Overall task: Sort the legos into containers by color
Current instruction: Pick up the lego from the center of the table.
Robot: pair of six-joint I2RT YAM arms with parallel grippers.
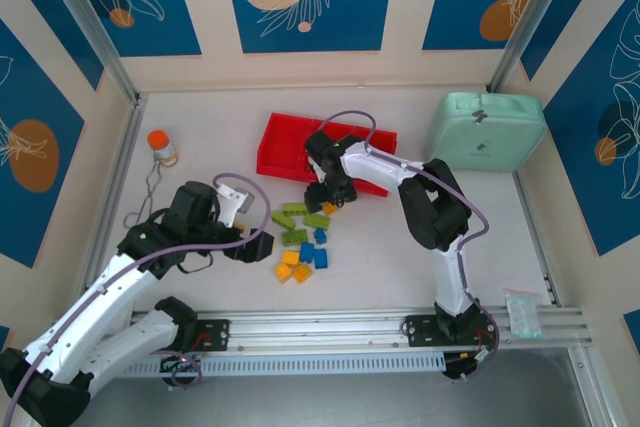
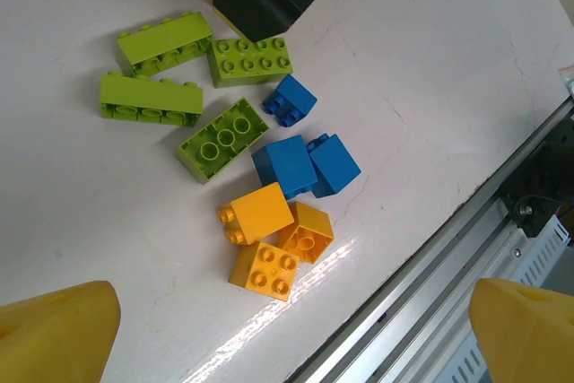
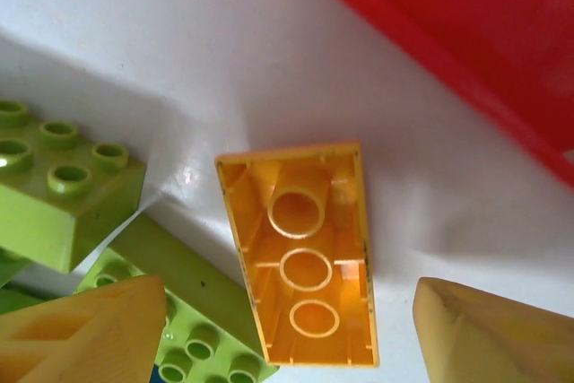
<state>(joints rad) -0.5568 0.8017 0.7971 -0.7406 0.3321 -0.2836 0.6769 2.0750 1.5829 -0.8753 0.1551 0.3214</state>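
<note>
The legos lie in a loose pile (image 1: 300, 239) in front of the red tray (image 1: 288, 143). Seen from the left wrist, it holds several olive-green bricks (image 2: 221, 139), three blue ones (image 2: 285, 164) and three orange-yellow ones (image 2: 266, 269). My right gripper (image 3: 291, 338) is open, low over a long orange-yellow brick (image 3: 305, 253) lying studs down. Its fingers (image 3: 85, 329) stand on either side of the brick without touching it. In the top view this gripper (image 1: 330, 199) sits just in front of the tray's near wall. My left gripper (image 2: 291, 338) hangs open and empty above the table to the left of the pile.
A mint-green case (image 1: 487, 130) stands at the back right and a small orange-capped bottle (image 1: 160, 146) at the left. The aluminium rail (image 1: 380, 325) runs along the near edge, with a clear packet (image 1: 522, 313) at its right end. The tray's red wall (image 3: 466, 38) lies close beyond the right fingers.
</note>
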